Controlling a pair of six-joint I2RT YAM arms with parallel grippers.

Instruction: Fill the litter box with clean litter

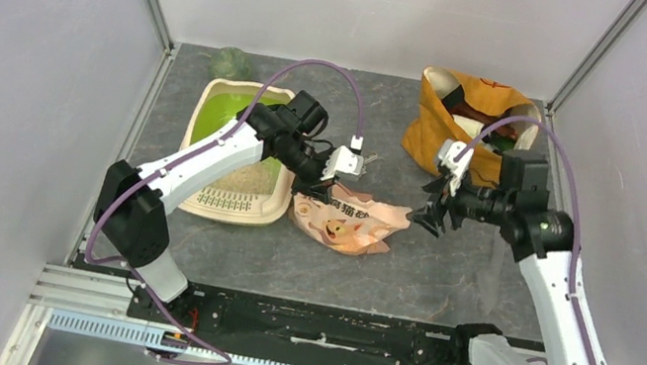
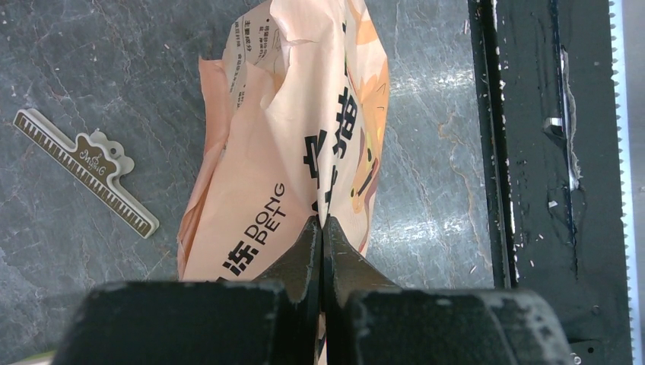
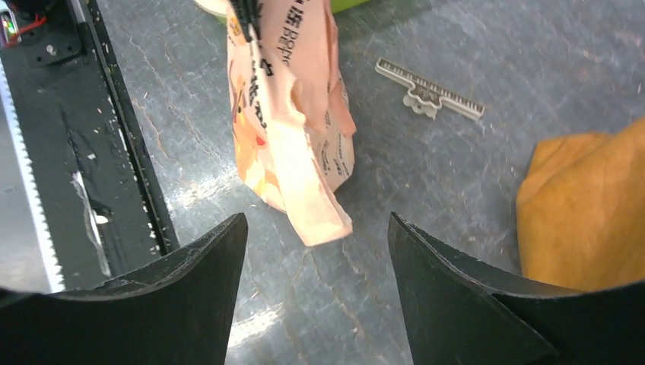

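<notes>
The cream litter box (image 1: 196,200) with its green inside sits at the left. A heap of pale beige litter (image 1: 245,177) lies in its near half. The peach-orange printed bag (image 1: 348,222) lies on the table just right of the box. My left gripper (image 1: 314,186) is shut on the bag's upper edge. In the left wrist view, its jaws (image 2: 322,222) pinch a fold of the bag (image 2: 289,137). My right gripper (image 1: 424,218) is open and empty, just right of the bag. In the right wrist view (image 3: 316,220), the bag's corner (image 3: 319,213) lies just beyond the fingertips.
A mustard-yellow fabric bag (image 1: 442,113) with items in it stands at the back right and also shows in the right wrist view (image 3: 586,205). A small toothed bag clip (image 2: 87,163) lies on the table behind the peach bag. A dark green lump (image 1: 232,63) sits behind the box.
</notes>
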